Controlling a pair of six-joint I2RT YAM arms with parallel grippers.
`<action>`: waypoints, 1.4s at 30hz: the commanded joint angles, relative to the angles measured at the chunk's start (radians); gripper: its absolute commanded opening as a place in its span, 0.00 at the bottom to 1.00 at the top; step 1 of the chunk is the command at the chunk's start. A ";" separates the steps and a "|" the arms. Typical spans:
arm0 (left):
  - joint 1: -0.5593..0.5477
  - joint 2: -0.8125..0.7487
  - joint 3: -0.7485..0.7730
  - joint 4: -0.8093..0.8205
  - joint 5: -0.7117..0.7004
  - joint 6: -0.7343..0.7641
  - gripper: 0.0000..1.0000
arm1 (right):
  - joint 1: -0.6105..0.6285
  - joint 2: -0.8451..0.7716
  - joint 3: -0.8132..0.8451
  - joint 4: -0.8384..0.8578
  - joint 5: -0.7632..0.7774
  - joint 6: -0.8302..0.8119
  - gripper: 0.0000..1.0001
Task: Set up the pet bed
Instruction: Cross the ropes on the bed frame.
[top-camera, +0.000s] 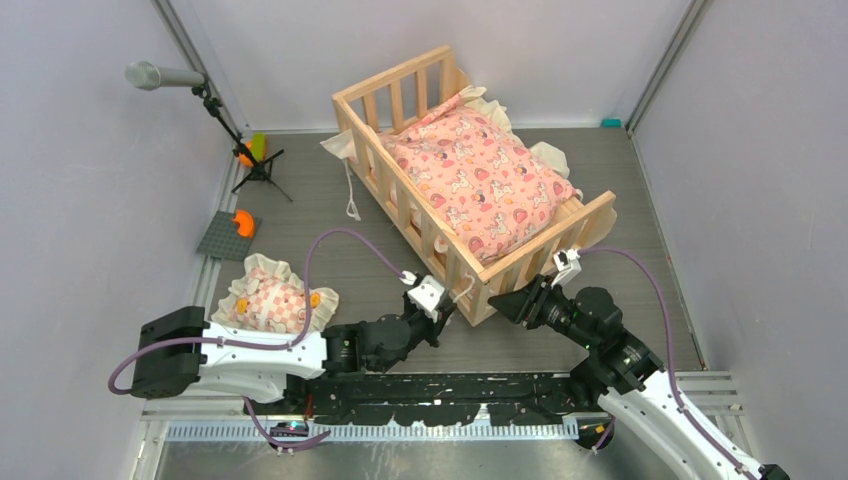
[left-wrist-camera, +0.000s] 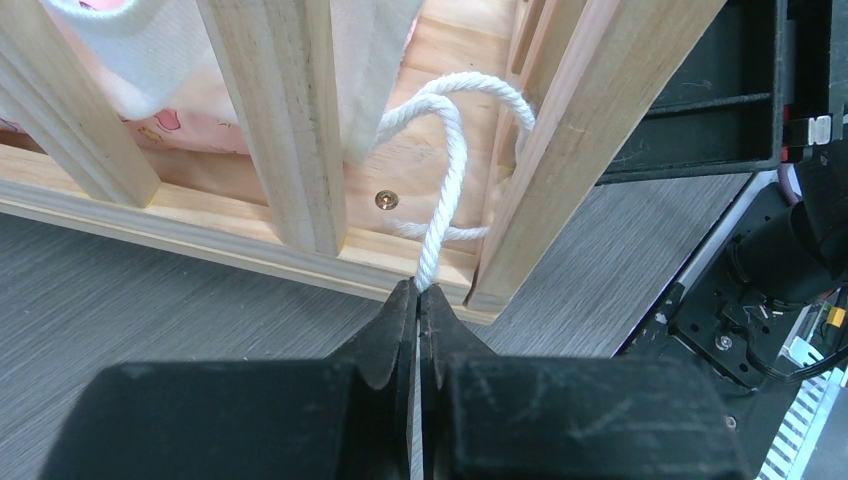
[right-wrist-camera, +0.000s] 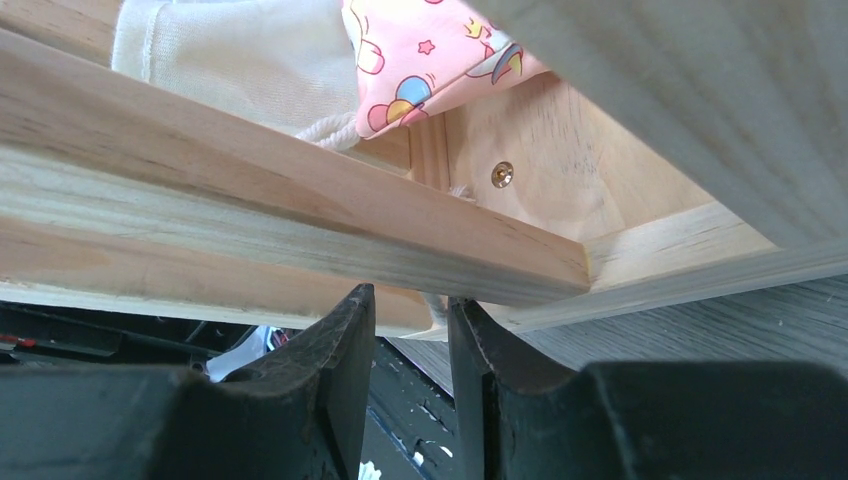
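Note:
The pet bed (top-camera: 480, 285), a pale wood crib frame with slatted sides, stands at an angle mid-floor. A pink printed cushion (top-camera: 480, 180) lies inside it. My left gripper (top-camera: 450, 302) is at the bed's near corner. In the left wrist view it (left-wrist-camera: 417, 290) is shut on a white cord (left-wrist-camera: 445, 200) that loops out between the slats (left-wrist-camera: 285, 120). My right gripper (top-camera: 505, 300) is at the bed's near end. In the right wrist view it (right-wrist-camera: 412, 300) is part open in front of the slats by the corner post, holding nothing.
A small frilled checked pillow (top-camera: 272, 300) lies on the floor by the left arm. A microphone stand (top-camera: 215, 110) and a grey plate with an orange piece (top-camera: 228, 235) are at the far left. Another white cord (top-camera: 351, 190) hangs off the bed's left side. Walls close in on both sides.

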 joint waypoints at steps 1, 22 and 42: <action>0.002 -0.005 0.016 0.044 -0.008 -0.009 0.00 | -0.005 0.022 0.008 0.074 0.108 -0.007 0.38; 0.002 0.010 0.021 0.045 -0.006 -0.012 0.00 | -0.005 -0.118 -0.080 0.075 0.303 0.035 0.38; 0.001 0.010 0.020 0.042 -0.009 -0.013 0.00 | -0.005 -0.131 0.015 -0.074 0.355 -0.017 0.00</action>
